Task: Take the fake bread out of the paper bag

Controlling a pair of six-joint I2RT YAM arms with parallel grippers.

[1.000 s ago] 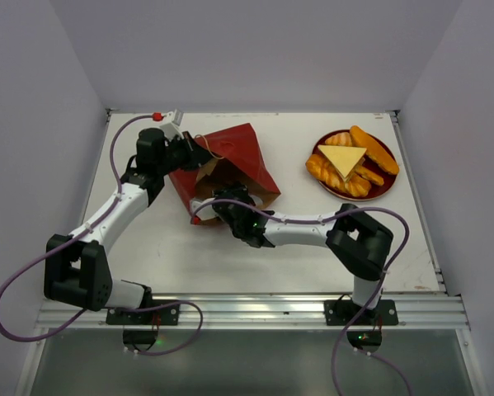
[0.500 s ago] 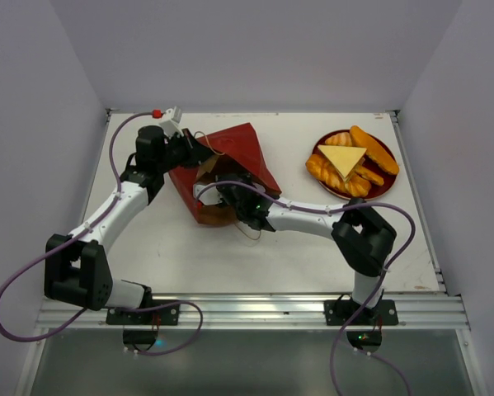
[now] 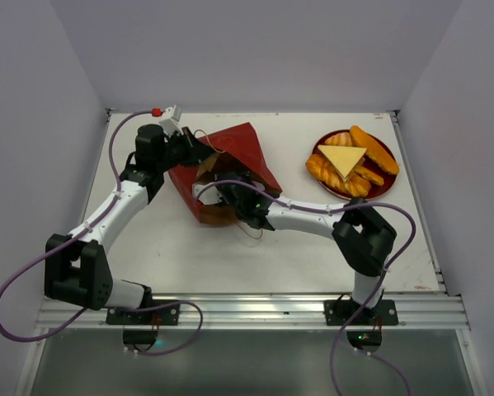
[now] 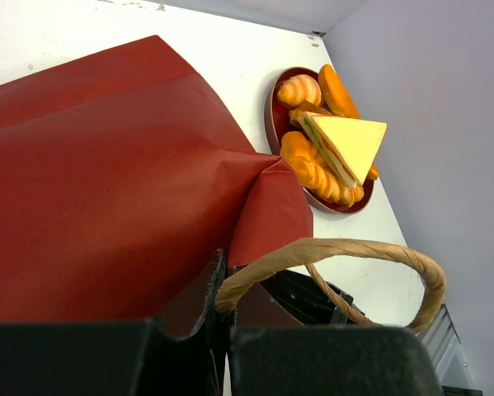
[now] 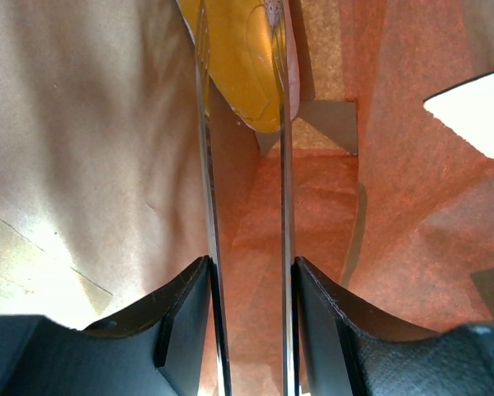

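Note:
The red paper bag (image 3: 240, 148) lies on its side left of centre, mouth toward me. My left gripper (image 3: 199, 153) is shut on the bag's upper rim (image 4: 218, 285) beside a looped brown handle (image 4: 354, 247) and holds the mouth up. My right gripper (image 3: 228, 188) reaches into the mouth. Inside, its jaws (image 5: 242, 25) stand open against the brown lining (image 5: 90, 148), and a glossy golden piece of fake bread (image 5: 247, 74) lies at the fingertips, showing past both blades. More fake bread (image 3: 350, 161) is piled on the plate.
A round dark-red plate (image 3: 380, 193) stands at the back right, with croissants, loaves and a pale yellow triangular slice (image 4: 350, 140) on it. A second thin handle (image 3: 251, 233) loops onto the table under my right arm. Walls close the table's sides and back.
My right gripper has pushed deeper into the bag's mouth and its jaws have spread a little. The left gripper has kept its hold on the rim.

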